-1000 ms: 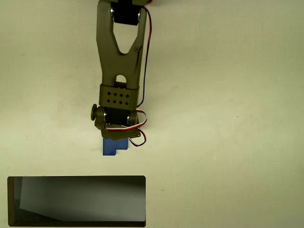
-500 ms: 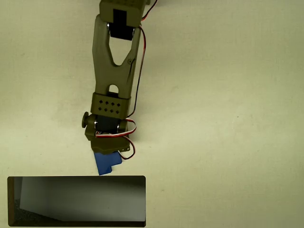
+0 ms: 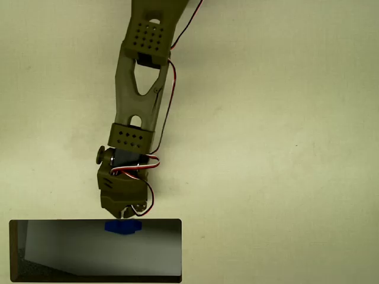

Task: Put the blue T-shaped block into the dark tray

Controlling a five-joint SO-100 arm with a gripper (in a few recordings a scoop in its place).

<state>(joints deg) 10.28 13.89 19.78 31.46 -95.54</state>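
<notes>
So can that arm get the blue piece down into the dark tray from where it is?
Probably yes. The blue T-shaped block already shows just over the near rim of the dark tray, below the arm's wrist, and the tray's inside looks bare. The fingers themselves are hidden.

Pale cream table (image 3: 284, 118), the dark tray (image 3: 95, 278) flat at its lower-left edge.

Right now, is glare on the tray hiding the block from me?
In the overhead view, the dark tray shows a pale grey reflection across most of its glossy floor, darker at the left and bottom edges; the blue T-shaped block stays sharp and bright against it at the top rim, just below the gripper; lighting is even, no blur.
</notes>
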